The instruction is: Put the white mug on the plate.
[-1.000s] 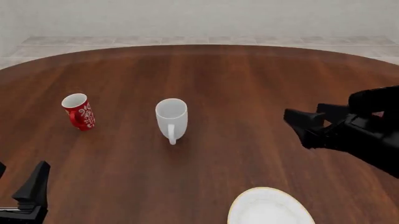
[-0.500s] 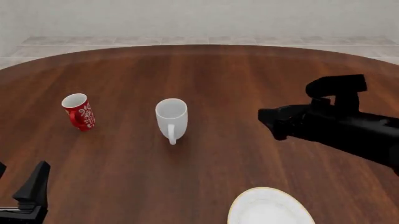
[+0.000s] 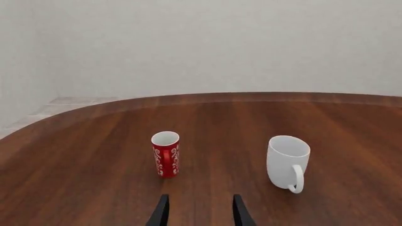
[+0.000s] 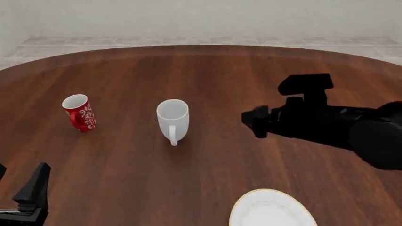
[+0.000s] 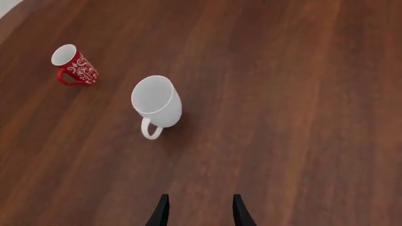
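Observation:
The white mug (image 4: 172, 117) stands upright near the table's middle, handle toward the near side. It also shows in the left wrist view (image 3: 287, 160) and the right wrist view (image 5: 157, 101). The plate (image 4: 270, 212), white with a golden rim, lies at the near edge, partly cut off by the frame. My right gripper (image 4: 254, 123) hovers above the table to the right of the mug, well apart from it; its fingers (image 5: 162, 212) stand apart and empty. My left gripper (image 4: 19, 181) is low at the near left, open and empty, its fingers (image 3: 161, 213) pointing between the two mugs.
A smaller red mug with white patterns (image 4: 80, 113) stands upright left of the white mug; it also shows in the left wrist view (image 3: 165, 154) and the right wrist view (image 5: 74, 68). The round wooden table (image 4: 220, 75) ends at a tiled floor and wall behind.
My right arm has swung left across the table toward the white mug, gripper turning to point at it. The left arm, both mugs and the plate have not moved.

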`<act>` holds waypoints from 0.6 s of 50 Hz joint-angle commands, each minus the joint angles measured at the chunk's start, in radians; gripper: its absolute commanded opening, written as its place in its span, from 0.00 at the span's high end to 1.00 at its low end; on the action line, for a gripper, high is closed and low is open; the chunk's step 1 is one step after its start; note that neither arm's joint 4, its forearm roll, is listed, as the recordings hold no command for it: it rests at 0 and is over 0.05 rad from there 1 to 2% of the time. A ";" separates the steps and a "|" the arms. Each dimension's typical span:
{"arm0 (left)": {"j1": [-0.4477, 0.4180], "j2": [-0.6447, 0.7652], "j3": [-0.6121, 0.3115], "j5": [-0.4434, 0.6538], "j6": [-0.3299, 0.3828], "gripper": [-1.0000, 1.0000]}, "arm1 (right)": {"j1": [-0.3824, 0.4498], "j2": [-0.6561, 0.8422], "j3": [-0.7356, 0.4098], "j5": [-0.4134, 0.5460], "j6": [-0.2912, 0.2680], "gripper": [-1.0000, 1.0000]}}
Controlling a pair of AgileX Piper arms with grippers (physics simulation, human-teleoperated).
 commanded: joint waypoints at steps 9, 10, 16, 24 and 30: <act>0.000 0.000 0.000 0.000 0.000 0.00 | 0.048 0.124 -0.069 -0.017 0.044 0.00; 0.000 -0.002 0.002 0.001 0.000 0.00 | 0.051 0.129 -0.070 -0.020 0.055 0.00; 0.000 0.002 -0.001 -0.002 0.000 0.00 | 0.068 0.178 -0.091 -0.034 0.096 0.00; 0.000 0.002 -0.001 -0.002 0.000 0.00 | 0.079 0.230 -0.123 -0.046 0.113 0.00; 0.000 0.000 0.002 -0.001 0.000 0.00 | 0.099 0.260 -0.139 -0.049 0.156 0.00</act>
